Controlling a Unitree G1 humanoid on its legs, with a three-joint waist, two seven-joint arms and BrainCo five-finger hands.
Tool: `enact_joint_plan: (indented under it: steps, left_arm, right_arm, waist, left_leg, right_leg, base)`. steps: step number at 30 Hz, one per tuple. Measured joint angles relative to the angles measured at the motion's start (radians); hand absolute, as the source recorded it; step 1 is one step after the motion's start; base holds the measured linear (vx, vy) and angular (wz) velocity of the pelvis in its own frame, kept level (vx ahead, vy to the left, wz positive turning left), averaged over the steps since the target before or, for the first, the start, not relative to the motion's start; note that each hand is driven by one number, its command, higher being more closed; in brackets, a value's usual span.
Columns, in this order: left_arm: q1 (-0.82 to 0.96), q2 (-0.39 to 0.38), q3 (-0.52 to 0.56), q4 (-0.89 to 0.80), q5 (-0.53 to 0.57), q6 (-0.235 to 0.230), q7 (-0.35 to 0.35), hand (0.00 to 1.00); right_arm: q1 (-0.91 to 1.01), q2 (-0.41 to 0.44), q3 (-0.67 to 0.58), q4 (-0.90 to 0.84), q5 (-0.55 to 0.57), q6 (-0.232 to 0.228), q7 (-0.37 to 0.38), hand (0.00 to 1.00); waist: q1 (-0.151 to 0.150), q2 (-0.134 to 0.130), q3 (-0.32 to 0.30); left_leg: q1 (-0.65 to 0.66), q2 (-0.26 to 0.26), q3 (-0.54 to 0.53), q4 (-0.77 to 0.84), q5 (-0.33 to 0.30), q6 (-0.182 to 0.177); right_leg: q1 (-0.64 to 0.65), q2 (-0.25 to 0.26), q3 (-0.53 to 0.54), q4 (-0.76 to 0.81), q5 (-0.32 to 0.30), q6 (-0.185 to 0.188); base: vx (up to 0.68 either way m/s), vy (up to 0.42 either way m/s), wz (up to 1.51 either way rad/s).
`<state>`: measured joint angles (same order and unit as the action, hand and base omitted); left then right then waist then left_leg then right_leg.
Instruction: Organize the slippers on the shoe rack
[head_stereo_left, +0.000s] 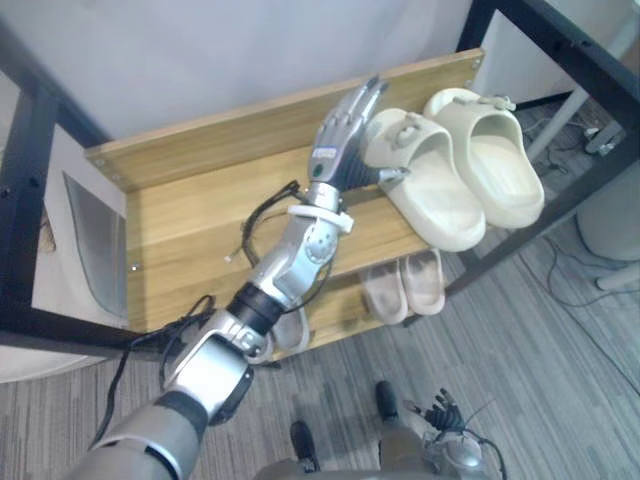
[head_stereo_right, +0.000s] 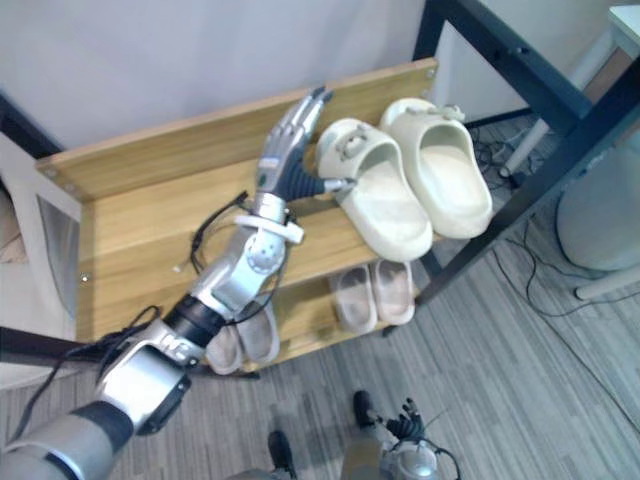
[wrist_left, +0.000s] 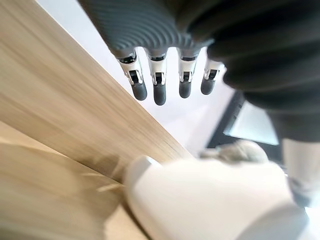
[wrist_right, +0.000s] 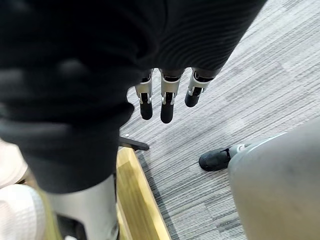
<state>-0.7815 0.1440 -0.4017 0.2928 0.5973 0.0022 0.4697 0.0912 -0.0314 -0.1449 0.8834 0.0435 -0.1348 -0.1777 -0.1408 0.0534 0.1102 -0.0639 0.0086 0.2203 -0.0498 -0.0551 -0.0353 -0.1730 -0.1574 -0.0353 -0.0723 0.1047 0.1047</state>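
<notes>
A pair of cream slippers (head_stereo_left: 432, 190) (head_stereo_left: 497, 155) lies side by side at the right end of the wooden top shelf (head_stereo_left: 200, 200) of the shoe rack. My left hand (head_stereo_left: 345, 130) is stretched over that shelf, open with straight fingers (wrist_left: 160, 87). It sits just left of the nearer cream slipper (wrist_left: 210, 200), its thumb against the slipper's side. On the lower shelf lies a pale pink pair (head_stereo_left: 405, 285). Another pale pair (head_stereo_right: 245, 340) is partly hidden under my arm. My right hand (head_stereo_left: 441, 410) hangs low over the floor, open, its fingers (wrist_right: 162, 102) holding nothing.
Black frame bars (head_stereo_left: 20, 190) flank the rack. A black table frame (head_stereo_left: 565, 45) and a pale grey bin (head_stereo_left: 615, 215) stand to the right. Loose cables (head_stereo_left: 580, 270) lie on the grey carpet. The left half of the top shelf is bare wood.
</notes>
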Motion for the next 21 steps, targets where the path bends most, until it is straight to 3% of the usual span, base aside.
enact_joint_plan:
  steps: [6,10,16,21]
  left_arm:
    - [0.118,-0.012,0.051,-0.173,-0.119,-0.033,0.0,0.0]
    - [0.21,-0.074,0.053,-0.262,-0.253,-0.064,-0.006,0.0]
    - [0.322,-0.134,-0.014,-0.312,-0.461,-0.096,-0.087,0.0]
    - [0.346,-0.179,-0.129,-0.313,-0.699,-0.126,-0.19,0.0]
  right_arm:
    - [0.0,-0.007,0.006,0.006,0.001,0.009,0.0,0.0]
    - [0.006,-0.009,0.01,0.011,0.002,0.02,0.001,0.0]
    - [0.025,-0.011,0.013,0.008,0.021,0.034,0.003,0.0]
    - [0.037,-0.014,0.013,0.005,0.045,0.049,0.006,0.0]
  waist:
    - [0.02,0.001,-0.001]
    - [0.033,0.001,-0.02]
    - [0.059,-0.001,-0.042]
    - [0.085,-0.003,-0.051]
  left_leg:
    - [0.011,0.0,-0.021,0.0,0.003,0.002]
    - [0.016,0.0,-0.047,0.0,0.006,0.004]
    - [0.031,-0.004,-0.09,0.001,0.014,0.003]
    - [0.029,0.001,-0.132,-0.001,0.029,-0.002]
  right_leg:
    - [0.023,-0.001,-0.02,-0.004,0.0,0.0]
    - [0.042,-0.004,-0.048,-0.004,-0.002,0.001]
    - [0.083,-0.015,-0.095,-0.001,-0.021,0.004]
    - [0.106,-0.016,-0.148,0.006,-0.033,0.003]
  base:
    - [-0.03,-0.024,0.1]
    - [-0.01,-0.025,0.19]
    - [-0.03,-0.028,0.24]
    - [-0.05,-0.039,0.27]
